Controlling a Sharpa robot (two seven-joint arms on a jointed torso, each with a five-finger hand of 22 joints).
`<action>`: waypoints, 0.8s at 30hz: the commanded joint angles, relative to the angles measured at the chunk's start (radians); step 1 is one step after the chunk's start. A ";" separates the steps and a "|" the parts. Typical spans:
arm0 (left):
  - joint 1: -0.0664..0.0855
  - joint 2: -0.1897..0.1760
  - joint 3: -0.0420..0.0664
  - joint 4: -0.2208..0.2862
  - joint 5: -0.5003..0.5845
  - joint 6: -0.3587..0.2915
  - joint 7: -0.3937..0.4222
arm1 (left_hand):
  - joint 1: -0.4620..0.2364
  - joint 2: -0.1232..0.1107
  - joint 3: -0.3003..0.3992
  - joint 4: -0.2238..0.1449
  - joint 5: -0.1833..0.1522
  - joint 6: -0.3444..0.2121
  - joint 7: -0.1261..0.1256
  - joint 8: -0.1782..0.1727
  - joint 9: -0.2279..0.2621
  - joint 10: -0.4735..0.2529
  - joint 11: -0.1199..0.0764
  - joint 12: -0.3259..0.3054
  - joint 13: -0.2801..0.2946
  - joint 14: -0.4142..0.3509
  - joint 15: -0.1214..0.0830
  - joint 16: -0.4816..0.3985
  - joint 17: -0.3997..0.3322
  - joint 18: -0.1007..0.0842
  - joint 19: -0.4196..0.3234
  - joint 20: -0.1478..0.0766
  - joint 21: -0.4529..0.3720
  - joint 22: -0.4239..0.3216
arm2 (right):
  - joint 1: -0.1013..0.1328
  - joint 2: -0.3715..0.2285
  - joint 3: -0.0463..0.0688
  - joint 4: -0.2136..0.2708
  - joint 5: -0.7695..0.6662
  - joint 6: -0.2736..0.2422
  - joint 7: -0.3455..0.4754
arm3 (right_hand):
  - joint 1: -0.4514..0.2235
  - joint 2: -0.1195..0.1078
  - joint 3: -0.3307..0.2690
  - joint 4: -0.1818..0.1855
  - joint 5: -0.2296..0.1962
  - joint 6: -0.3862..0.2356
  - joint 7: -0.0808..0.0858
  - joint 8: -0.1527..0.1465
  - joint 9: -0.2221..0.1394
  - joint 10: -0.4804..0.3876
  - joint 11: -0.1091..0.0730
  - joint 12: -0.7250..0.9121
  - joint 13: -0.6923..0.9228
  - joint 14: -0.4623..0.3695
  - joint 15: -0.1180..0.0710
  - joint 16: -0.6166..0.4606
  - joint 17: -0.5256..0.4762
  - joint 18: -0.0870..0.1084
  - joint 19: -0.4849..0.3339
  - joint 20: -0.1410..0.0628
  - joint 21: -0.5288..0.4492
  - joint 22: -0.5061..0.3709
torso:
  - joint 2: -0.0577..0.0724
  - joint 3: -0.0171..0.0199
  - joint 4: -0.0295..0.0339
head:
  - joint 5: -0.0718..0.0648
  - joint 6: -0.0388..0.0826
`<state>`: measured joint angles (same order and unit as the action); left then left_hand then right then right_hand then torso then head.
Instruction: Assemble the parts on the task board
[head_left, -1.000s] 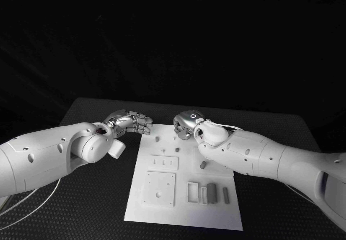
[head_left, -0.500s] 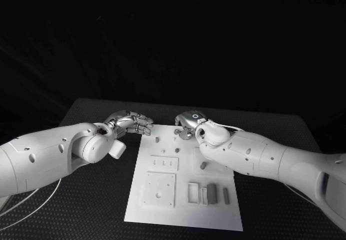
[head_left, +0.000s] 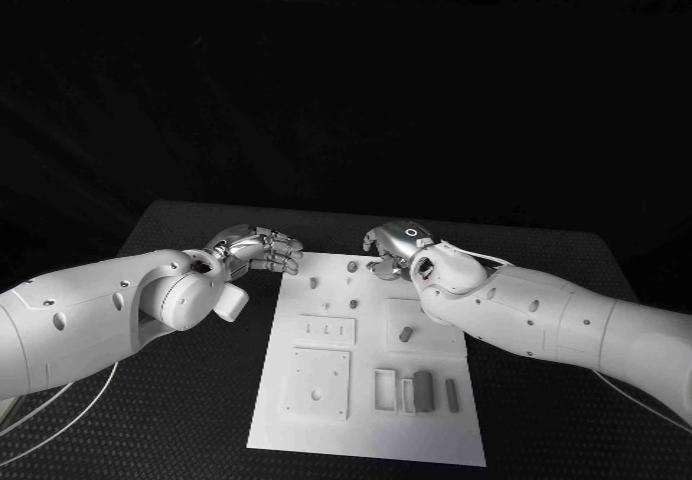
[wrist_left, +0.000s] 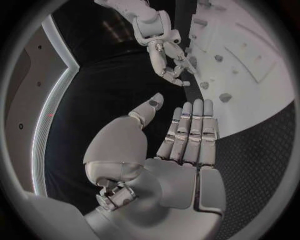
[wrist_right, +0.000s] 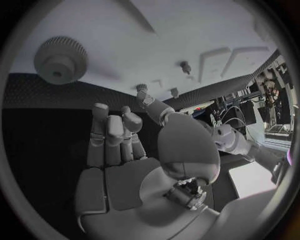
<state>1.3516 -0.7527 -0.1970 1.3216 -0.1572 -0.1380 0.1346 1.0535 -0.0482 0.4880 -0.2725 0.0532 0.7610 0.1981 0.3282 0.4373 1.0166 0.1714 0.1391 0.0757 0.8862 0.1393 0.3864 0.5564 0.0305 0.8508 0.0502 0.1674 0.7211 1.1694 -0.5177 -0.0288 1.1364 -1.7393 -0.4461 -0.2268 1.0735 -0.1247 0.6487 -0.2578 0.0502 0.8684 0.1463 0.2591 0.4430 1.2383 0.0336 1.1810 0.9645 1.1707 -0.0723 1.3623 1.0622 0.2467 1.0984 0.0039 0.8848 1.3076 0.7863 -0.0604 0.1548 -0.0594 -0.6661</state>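
Right hand (head_left: 392, 250) hovers at the task board's (head_left: 368, 420) upper edge, fingers loosely curled on nothing, nearest the knurled part (wrist_right: 60, 59). Left hand (head_left: 261, 247), also empty, waits just left of the board.

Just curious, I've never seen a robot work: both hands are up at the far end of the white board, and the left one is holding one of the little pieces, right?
Not quite. The left hand holds nothing; the left wrist view shows its fingers straight and empty. Both hands, the right hand included, are indeed at the far end of the task board.
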 joint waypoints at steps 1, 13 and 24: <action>0.001 -0.005 0.001 0.007 -0.003 0.014 0.011 | -0.010 -0.004 0.001 0.001 -0.002 -0.006 0.016 -0.005 -0.001 0.000 0.007 -0.006 -0.001 0.000 0.005 -0.006 0.001 0.013 0.002 -0.006 -0.003 -0.001 | 0.005 -0.044 0.017 0.057 0.054 -0.001 -0.004 | 0.000 -0.015 0.000 0.010 0.003 0.006 -0.001 0.003 0.000 0.005 -0.002 -0.001 -0.002 0.007 -0.002 -0.001 -0.002 0.015 0.006 -0.001 0.000 0.006 | 0.001 -0.0004 -0.0048 | -0.004 0.009; 0.001 -0.026 0.001 0.019 -0.003 0.022 0.029 | -0.010 -0.004 0.001 0.001 -0.002 -0.004 0.016 -0.004 -0.001 0.002 0.006 -0.006 -0.001 -0.001 0.005 -0.008 0.002 0.013 0.001 -0.006 -0.005 -0.001 | 0.043 -0.163 0.024 0.060 0.180 0.155 0.143 | -0.010 -0.097 0.000 0.048 0.002 -0.004 0.003 -0.001 -0.001 -0.009 0.002 0.001 -0.006 -0.008 0.002 -0.002 -0.006 0.015 -0.007 0.004 -0.011 0.006 | 0.005 0.0021 -0.0187 | -0.005 0.024; 0.000 -0.058 0.005 0.027 -0.011 0.102 0.169 | -0.003 0.006 0.005 -0.005 0.000 0.006 0.009 0.001 0.000 0.012 0.002 -0.004 0.001 -0.003 0.006 -0.014 0.005 0.013 -0.001 -0.005 -0.009 -0.001 | 0.043 -0.169 0.024 0.005 0.186 0.210 0.173 | -0.011 -0.099 -0.012 0.052 0.002 -0.013 0.006 -0.004 -0.002 -0.020 0.005 0.003 -0.006 -0.022 0.005 0.000 -0.005 0.015 -0.018 0.009 -0.014 0.009 | 0.005 -0.0005 -0.0177 | -0.014 0.021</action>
<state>1.3514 -0.8097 -0.1946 1.3423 -0.1602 -0.0953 0.2121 1.0494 -0.0523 0.4899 -0.2745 0.0532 0.7610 0.1981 0.3282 0.4374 1.0202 0.1751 0.1391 0.0758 0.8862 0.1393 0.3775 0.5601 0.0302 0.8507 0.0502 0.1635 0.7212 1.2121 -0.6882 -0.0054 1.1462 -1.5663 -0.2873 -0.0906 1.0625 -0.2174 0.6414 -0.2090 0.0502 0.8591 0.1489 0.2591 0.4422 1.2254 0.0392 1.1811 0.9599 1.1558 -0.0682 1.3624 1.0572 0.2488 1.0878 0.0145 0.8770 1.3075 0.7918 -0.0585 0.1366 -0.0710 -0.6444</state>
